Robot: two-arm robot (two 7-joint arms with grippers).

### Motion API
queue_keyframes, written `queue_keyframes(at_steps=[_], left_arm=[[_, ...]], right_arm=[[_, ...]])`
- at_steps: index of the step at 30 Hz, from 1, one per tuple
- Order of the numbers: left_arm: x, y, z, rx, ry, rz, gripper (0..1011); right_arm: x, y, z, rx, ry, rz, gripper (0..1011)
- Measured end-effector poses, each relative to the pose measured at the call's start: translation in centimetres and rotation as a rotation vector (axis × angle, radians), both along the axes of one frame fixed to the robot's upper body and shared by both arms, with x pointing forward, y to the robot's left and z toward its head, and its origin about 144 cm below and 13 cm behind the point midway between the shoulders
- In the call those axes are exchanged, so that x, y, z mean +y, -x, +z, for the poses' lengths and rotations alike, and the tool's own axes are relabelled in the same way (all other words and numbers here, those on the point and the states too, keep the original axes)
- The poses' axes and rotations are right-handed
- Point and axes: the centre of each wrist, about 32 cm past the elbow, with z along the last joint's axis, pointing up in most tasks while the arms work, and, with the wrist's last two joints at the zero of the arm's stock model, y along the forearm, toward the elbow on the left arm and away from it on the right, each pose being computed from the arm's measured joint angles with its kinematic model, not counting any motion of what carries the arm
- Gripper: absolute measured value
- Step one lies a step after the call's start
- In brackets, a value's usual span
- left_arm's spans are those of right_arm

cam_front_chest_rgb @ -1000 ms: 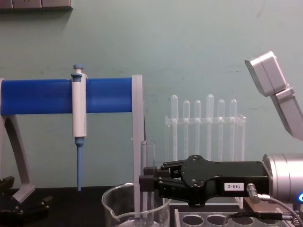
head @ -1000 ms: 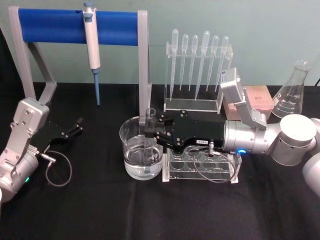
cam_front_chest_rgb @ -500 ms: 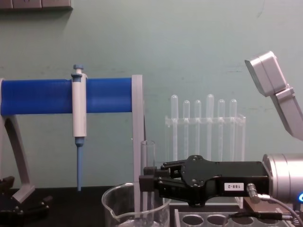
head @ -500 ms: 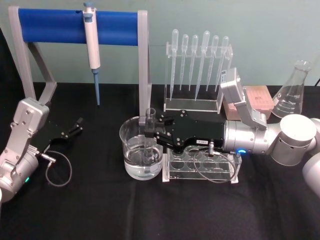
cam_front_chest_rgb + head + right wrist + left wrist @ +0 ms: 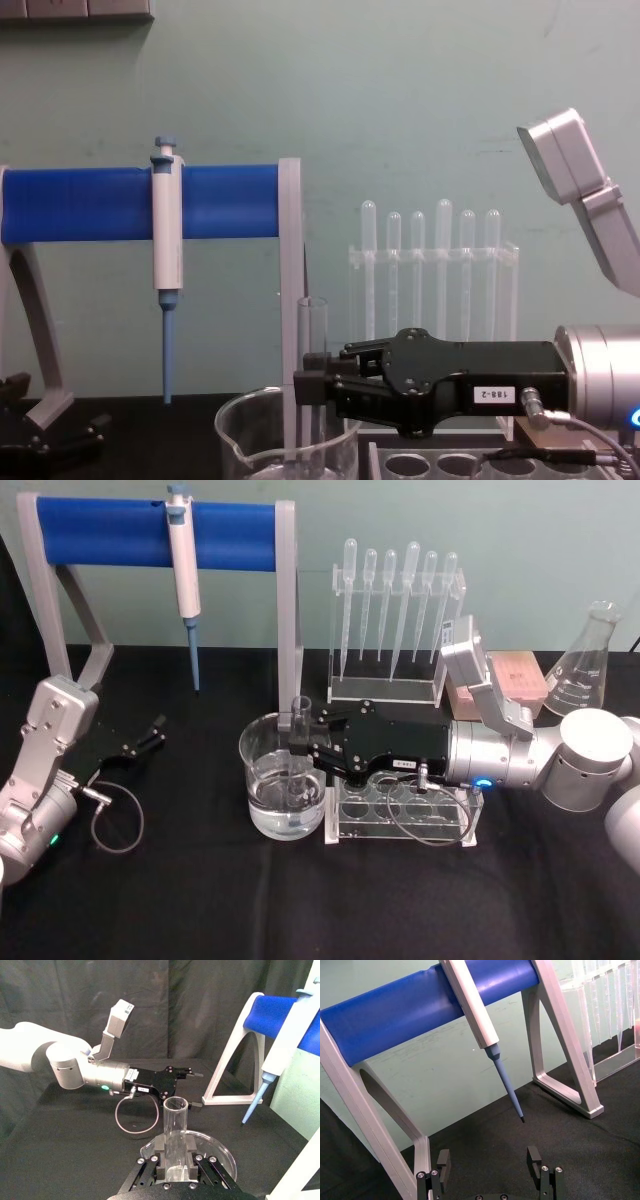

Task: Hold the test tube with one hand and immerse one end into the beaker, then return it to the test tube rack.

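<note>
One pincer at work: right pincer [image 5: 300, 742] clamped on test tube [image 5: 298, 750], long axis upright, lower end down inside beaker [image 5: 262, 770] and in the liquid, rim above the fingers. Return likely calls for a straight lift clear of the beaker rim. Left pincer [image 5: 150, 735] wide, parked on counter [image 5: 200, 880], well apart.

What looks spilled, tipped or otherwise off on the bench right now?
Nothing stands out. The right claw holds the test tube upright, its lower end in the beaker; no spill shows on the black table.
</note>
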Motion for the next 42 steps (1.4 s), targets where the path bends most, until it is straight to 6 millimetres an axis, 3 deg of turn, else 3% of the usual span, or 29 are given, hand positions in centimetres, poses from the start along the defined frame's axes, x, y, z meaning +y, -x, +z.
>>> queue_keyframes(at_steps=[25,31,42], left_arm=[[0.0,0.0,0.0,0.000,0.000,0.000,1000],[0.0,0.0,0.0,0.000,0.000,0.000,1000],[0.0,0.0,0.0,0.000,0.000,0.000,1000]], right_arm=[[0.0,0.0,0.1,-0.007,0.000,0.002,242],[-0.1,0.1,1.1,-0.040,-0.014,-0.004,242],[-1.0,0.1,5.0,-0.124,-0.072,-0.012,242]])
